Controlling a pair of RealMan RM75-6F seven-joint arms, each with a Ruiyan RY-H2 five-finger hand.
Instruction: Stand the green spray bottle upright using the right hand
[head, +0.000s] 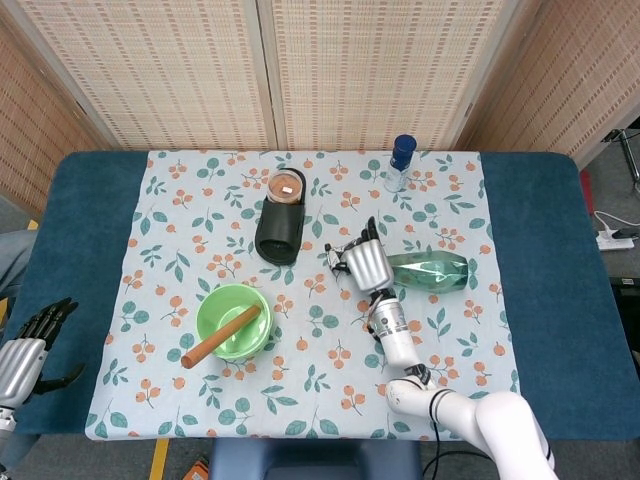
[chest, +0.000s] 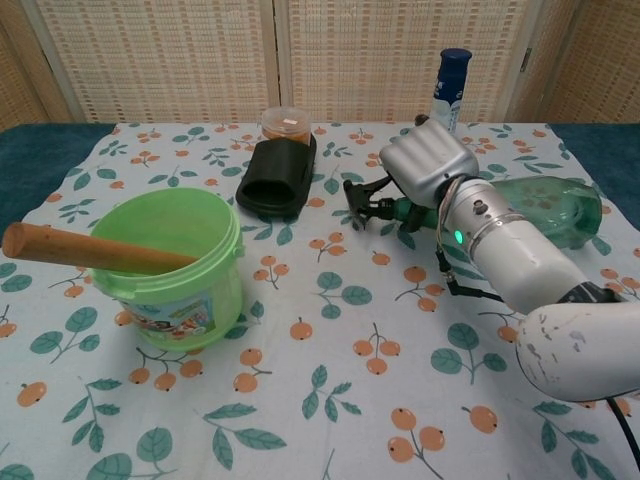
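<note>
The green spray bottle lies on its side on the floral cloth, right of centre, with its black nozzle pointing left. My right hand grips the bottle at its neck, just behind the nozzle, and covers that part. The nozzle end sits a little above the cloth. My left hand hangs off the table's front left corner, fingers apart and holding nothing; only the head view shows it.
A green bucket holding a wooden rolling pin stands front left. A black slipper and a small jar lie behind centre. A blue-capped bottle stands at the back right.
</note>
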